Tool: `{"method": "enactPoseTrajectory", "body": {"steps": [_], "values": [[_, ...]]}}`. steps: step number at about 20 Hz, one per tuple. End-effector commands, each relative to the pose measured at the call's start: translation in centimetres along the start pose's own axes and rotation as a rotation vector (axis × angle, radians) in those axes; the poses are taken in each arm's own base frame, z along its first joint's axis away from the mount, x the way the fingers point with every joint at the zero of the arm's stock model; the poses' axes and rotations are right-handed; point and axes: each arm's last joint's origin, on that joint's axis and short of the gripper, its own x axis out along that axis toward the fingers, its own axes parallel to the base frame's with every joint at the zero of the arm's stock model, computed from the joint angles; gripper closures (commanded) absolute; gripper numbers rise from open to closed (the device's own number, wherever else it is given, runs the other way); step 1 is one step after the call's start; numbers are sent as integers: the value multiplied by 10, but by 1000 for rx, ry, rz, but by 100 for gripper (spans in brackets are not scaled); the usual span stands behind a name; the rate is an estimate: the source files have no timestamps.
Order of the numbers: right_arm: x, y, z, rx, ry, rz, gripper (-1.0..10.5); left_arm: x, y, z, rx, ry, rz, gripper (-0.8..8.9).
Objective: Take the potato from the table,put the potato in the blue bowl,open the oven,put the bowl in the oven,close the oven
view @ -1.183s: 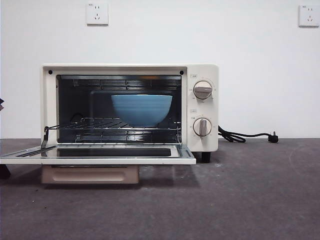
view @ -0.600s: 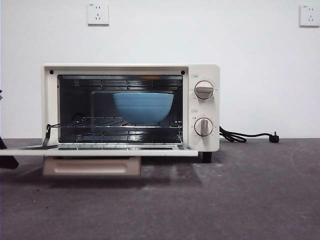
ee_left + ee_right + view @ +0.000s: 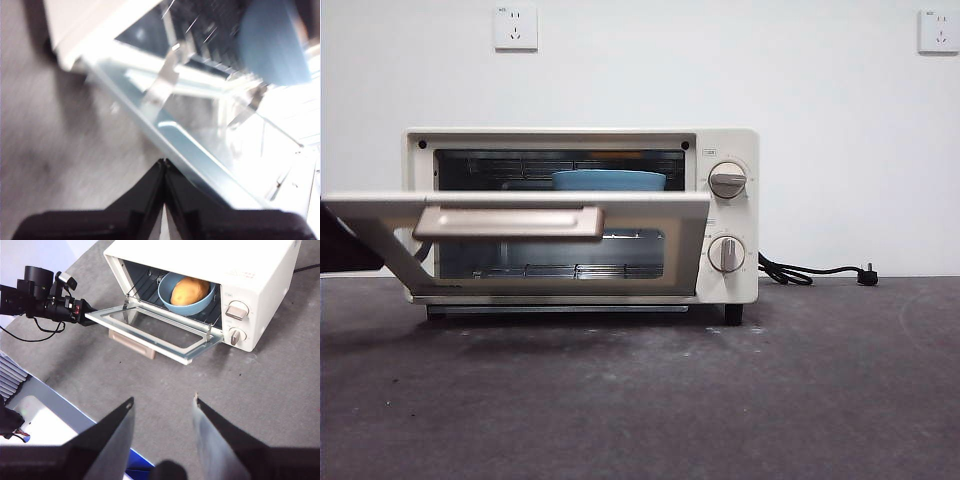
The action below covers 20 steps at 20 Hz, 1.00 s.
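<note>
Cream oven door (image 3: pixel 520 215) half-raised, left gripper (image 3: pixel 164 162) pinched shut beneath its outer corner.
Door's long edge runs away from the gripper toward the knobs; blue bowl (image 3: pixel 187 292) with potato (image 3: pixel 190 290) sits inside; right gripper (image 3: pixel 162 405) hangs open, well back.

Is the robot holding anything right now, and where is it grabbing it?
Nothing is gripped. The left pincer is shut and pushes with its tip under the side edge of the oven door, lifting it. The right pincer hangs open and empty above the table.
</note>
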Motion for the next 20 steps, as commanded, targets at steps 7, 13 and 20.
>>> {"method": "enactPoseTrajectory", "body": {"steps": [7, 13, 20], "values": [[-1, 0, 1, 24, -7, 0, 758, -3, -8, 27, 41, -167, -37, 822], [0, 0, 1, 30, -7, 0, 757, -5, -14, 40, 90, -227, -36, 822], [2, 0, 1, 32, 10, -2, 757, -11, -28, 43, 87, -214, -76, 821]]}}
